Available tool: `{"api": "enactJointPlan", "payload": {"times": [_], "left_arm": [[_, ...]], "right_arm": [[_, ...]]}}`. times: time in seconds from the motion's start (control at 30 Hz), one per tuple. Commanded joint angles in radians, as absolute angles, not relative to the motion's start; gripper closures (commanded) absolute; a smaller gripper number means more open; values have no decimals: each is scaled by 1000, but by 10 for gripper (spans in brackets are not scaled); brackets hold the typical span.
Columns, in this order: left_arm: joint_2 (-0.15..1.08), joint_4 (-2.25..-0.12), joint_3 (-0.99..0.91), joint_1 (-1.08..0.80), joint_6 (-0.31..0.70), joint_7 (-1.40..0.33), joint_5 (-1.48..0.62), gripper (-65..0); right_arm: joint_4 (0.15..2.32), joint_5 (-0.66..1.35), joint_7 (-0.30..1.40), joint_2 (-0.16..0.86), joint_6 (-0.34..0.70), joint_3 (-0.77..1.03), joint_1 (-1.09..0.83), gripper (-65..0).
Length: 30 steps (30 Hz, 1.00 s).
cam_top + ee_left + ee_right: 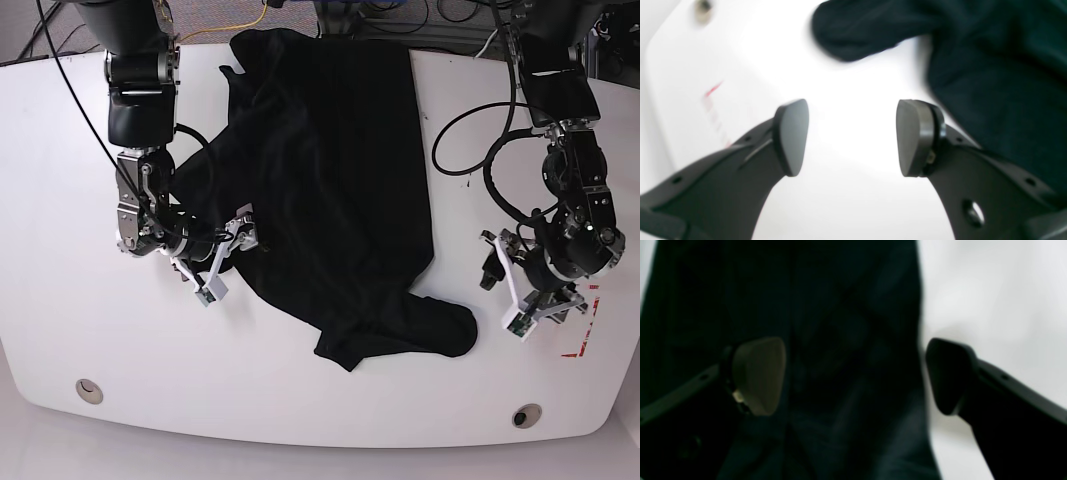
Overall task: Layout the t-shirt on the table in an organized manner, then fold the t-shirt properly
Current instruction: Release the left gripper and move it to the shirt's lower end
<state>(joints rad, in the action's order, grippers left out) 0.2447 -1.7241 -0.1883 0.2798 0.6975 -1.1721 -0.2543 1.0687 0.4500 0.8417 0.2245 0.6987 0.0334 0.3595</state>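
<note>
T-shirt (340,180) lies rumpled across your bench (60,330); your left pincer (852,137) gapes beside it, your right pincer (855,376) gapes over its edge

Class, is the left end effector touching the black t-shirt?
Apart. The left wrist view shows the left end effector open over bare white table, with the t-shirt lying off to one side.

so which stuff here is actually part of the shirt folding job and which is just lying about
Part of the job:
- t-shirt
- table
- left gripper, open
- right gripper, open

Just there:
- red tape mark
- two metal grommets
- cables behind the table
</note>
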Motion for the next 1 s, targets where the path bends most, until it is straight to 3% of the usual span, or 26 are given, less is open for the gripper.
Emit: {"api": "enactJointPlan", "payload": {"times": [0.0,0.17,0.23,0.33,0.47,0.6,0.97], "left_arm": [[249,-1747,-228,291,698,-1155,-265,-386],[248,-1741,-323,266,698,-1153,-265,-386],[248,-1739,-352,257,698,-1153,-263,-386],[248,-1739,-386,236,698,-1152,-263,-386],[248,-1716,-395,208,698,-1152,-265,-386],[248,-1690,-397,186,698,-1152,-265,-386],[220,-1678,-395,139,698,-1150,-266,-386]], "right_arm": [[1082,446,851,226,698,38,378,-650],[1082,449,851,222,698,38,369,-645],[1084,449,849,222,698,38,360,-590],[1086,449,849,222,698,38,361,-465],[1090,449,849,222,698,38,363,-214],[1139,447,849,222,698,38,361,-22],[1417,444,964,242,698,65,329,-3]]}}
